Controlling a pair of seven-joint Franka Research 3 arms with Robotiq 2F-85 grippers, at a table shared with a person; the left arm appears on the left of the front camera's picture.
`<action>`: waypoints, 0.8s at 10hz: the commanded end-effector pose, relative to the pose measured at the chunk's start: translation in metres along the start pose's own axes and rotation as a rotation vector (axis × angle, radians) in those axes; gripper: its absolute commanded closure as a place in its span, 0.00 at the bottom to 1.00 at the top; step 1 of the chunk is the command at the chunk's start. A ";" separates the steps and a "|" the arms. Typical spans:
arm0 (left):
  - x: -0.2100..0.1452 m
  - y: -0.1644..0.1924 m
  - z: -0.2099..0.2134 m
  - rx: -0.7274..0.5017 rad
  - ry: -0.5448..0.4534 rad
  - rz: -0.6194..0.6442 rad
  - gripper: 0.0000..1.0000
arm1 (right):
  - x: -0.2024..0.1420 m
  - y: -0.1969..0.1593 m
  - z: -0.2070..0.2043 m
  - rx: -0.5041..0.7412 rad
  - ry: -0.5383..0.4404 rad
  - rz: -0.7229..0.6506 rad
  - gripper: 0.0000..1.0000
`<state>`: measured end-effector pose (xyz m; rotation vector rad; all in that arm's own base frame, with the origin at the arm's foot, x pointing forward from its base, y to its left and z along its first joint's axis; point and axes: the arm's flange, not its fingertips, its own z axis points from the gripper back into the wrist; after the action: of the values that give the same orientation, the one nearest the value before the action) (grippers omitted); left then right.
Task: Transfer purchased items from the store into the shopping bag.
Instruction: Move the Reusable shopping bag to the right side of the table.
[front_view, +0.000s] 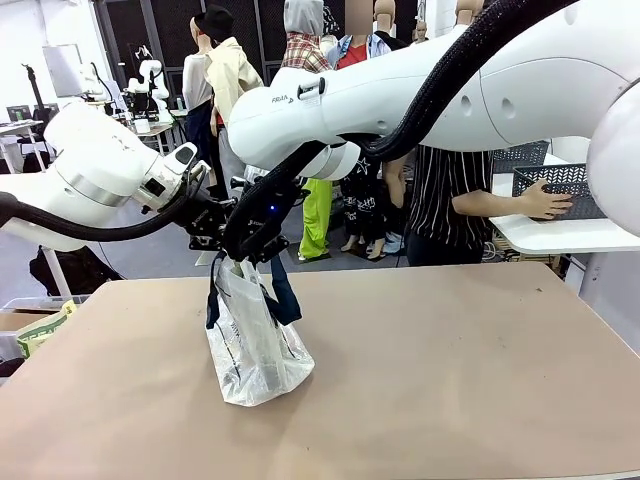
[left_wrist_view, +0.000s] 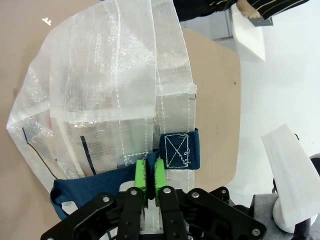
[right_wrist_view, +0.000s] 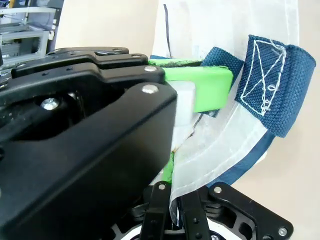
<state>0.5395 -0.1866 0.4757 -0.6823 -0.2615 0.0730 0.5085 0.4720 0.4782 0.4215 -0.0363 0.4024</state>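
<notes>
Left gripper (left_wrist_view: 148, 172): your left wrist view shows its two green pads (left_wrist_view: 141, 175) drawn almost together. They pinch the top edge of the bag where the navy strap is sewn on, with only a thin slit between them.

Right gripper (right_wrist_view: 175, 172): your right arm reaches across the middle to the same spot. Its fingers are closed on a fold of the bag's translucent rim, and the film runs up from between them. Just beside it, the right wrist view shows a large black gripper finger with a green pad (right_wrist_view: 205, 90) that touches the film.

Shopping bag (front_view: 255, 350): it stands upright on the table, left of the middle and well on your side. Its mouth is gathered up under the two grippers. Through the film you can make out faint print. Whether anything lies inside, you cannot tell.

Strap handles (left_wrist_view: 179, 150): they are dark navy, each sewn on with a stitched cross-in-a-box patch. One hangs down the bag's front in the front view.

Table (front_view: 450, 380): a plain brown top, and the bag is the one thing standing on it.

Packet (front_view: 40, 330): a pale green-and-yellow pack lies low down, off the table's left edge, well apart from the bag.

Person's hand (front_view: 545, 203): across from you, a person in a striped top rests it on the near rim of the basket.

Basket (front_view: 570, 178): a dark grey lattice basket. It sits on a white side table (front_view: 560, 235) at the far right, well apart from the bag.
</notes>
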 end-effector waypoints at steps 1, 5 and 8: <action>-0.002 -0.003 -0.001 -0.014 -0.003 -0.022 0.56 | 0.002 0.004 -0.001 0.012 0.017 0.009 1.00; -0.003 -0.013 -0.003 0.021 0.014 -0.041 0.56 | 0.004 0.013 -0.003 0.000 0.022 0.028 1.00; -0.001 -0.018 -0.007 0.011 0.037 -0.059 0.56 | 0.006 0.016 -0.007 -0.002 0.035 0.039 1.00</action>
<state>0.5390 -0.1946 0.4803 -0.6690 -0.2688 0.0408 0.5042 0.4804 0.4765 0.4145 -0.0181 0.4229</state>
